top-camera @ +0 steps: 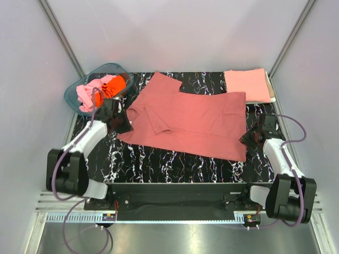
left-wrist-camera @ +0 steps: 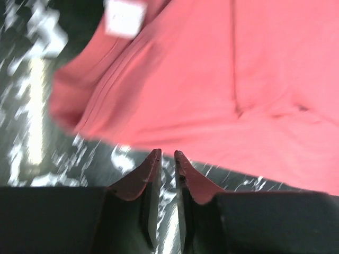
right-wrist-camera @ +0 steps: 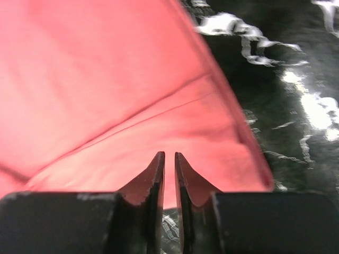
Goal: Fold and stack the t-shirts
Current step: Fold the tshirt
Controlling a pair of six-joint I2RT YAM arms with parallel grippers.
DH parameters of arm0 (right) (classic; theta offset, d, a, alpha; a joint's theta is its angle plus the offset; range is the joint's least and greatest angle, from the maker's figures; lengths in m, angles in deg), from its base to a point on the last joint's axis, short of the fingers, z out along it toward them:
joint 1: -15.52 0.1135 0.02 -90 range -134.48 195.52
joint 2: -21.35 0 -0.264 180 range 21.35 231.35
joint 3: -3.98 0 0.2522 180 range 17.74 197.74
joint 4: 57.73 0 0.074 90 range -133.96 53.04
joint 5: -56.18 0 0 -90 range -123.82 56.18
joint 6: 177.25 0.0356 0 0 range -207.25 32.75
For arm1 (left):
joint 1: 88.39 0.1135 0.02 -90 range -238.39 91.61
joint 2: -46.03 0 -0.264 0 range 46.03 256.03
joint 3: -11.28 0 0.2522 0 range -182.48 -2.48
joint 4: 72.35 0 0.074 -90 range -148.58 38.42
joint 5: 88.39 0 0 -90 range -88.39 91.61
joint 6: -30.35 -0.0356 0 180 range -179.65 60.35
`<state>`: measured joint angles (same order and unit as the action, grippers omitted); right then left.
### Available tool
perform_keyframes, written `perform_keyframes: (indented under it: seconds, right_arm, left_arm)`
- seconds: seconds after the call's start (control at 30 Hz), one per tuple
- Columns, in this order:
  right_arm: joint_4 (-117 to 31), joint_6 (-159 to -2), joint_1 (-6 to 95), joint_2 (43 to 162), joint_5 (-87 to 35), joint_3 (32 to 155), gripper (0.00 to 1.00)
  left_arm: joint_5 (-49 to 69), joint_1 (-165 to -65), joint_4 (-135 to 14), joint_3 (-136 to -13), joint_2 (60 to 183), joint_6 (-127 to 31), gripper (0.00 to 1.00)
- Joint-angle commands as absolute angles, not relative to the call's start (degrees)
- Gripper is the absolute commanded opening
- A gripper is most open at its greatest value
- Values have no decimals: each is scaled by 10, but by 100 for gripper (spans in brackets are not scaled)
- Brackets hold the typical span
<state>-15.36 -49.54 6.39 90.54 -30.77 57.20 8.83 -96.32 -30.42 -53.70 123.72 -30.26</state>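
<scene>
A brick-red t-shirt [top-camera: 190, 119] lies spread on the black marbled table [top-camera: 159, 164], with one sleeve folded over near the collar. My left gripper [top-camera: 122, 125] is at the shirt's left edge by the collar. In the left wrist view it [left-wrist-camera: 167, 153] is shut and empty just short of the cloth [left-wrist-camera: 212, 79], and the white neck label [left-wrist-camera: 124, 17] shows ahead. My right gripper [top-camera: 248, 139] is at the shirt's right lower corner. In the right wrist view it [right-wrist-camera: 169, 154] is shut over the hem [right-wrist-camera: 159, 106], with no cloth between the fingers.
A folded salmon-pink t-shirt [top-camera: 247, 84] lies at the back right corner. A translucent teal tub [top-camera: 79, 91] at the back left holds a pink tee [top-camera: 87, 95] and a bright orange tee [top-camera: 114, 86]. Grey walls close in both sides and the back.
</scene>
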Motion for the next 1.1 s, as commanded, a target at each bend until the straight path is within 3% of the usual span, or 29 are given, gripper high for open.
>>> perform_keyframes:
  seconds: [0.0,0.27,0.73,0.9,1.07]
  right_arm:
    - [-150,-499,62,863,-248,593,20]
    - [-142,-510,61,865,-231,605,21]
    - [-111,-517,61,861,-240,604,21]
    - [-112,-524,61,835,-228,610,23]
    - [-115,-515,61,817,-209,619,24]
  left_arm:
    - [129,-962,-330,-578,1313,-321,20]
    - [2,-952,-297,-558,1389,-295,20]
    - [-79,-945,-247,-426,1215,-236,24]
    - [54,-956,-296,-479,1153,-251,37]
    - [170,-988,-387,-505,1198,-216,44]
